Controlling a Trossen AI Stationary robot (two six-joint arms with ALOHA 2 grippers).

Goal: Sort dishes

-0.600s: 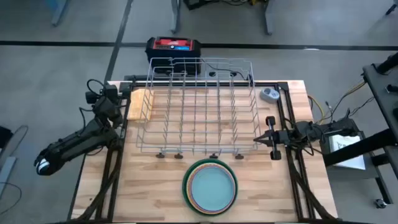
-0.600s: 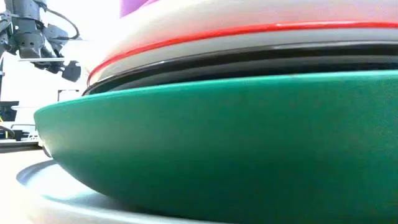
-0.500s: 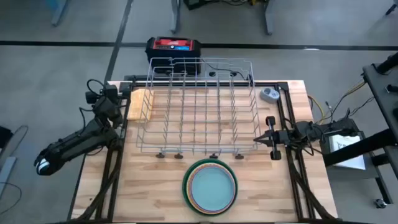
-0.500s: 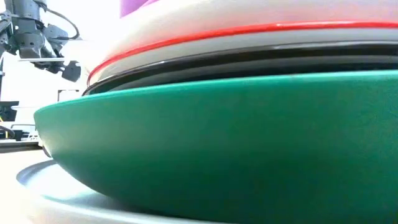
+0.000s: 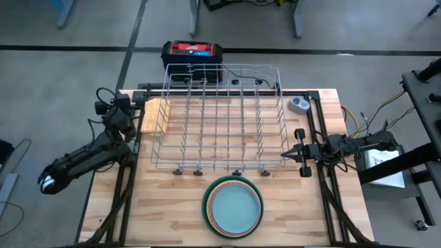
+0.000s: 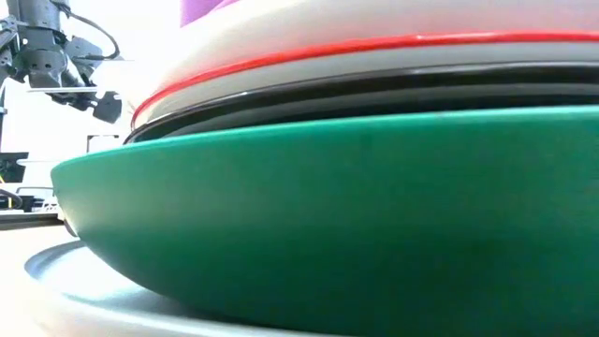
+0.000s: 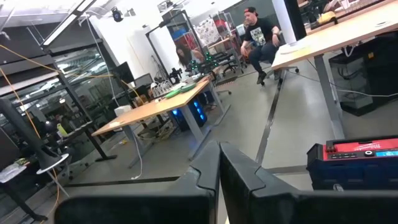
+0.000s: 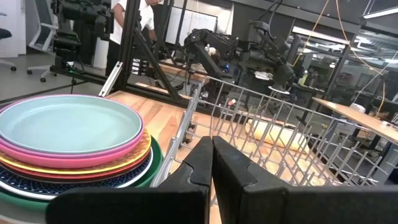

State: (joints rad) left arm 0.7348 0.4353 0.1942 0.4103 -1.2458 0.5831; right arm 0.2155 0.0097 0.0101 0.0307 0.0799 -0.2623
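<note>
Plates (image 5: 233, 206): one stack, pale blue on top, then pink, yellow, a dark patterned one and green below; it sits on the table (image 5: 165, 207) at the near edge, centred, just in front of the rack (image 5: 219, 117).

Rack: silver wire, holding nothing that I can see.

Right gripper (image 5: 300, 153): parked at the right edge beside the rack's near corner, fingers pressed together, holding nothing.

Left gripper (image 5: 122, 109): at the far left corner, well apart from the stack; its wrist view shows its fingers closed and empty.

Risk, as I judge it: the plates nest tightly (rims barely separated in the low view), so a closed claw brought down on the stack could shove it off the near edge, or a pinch could lift two together.
</note>
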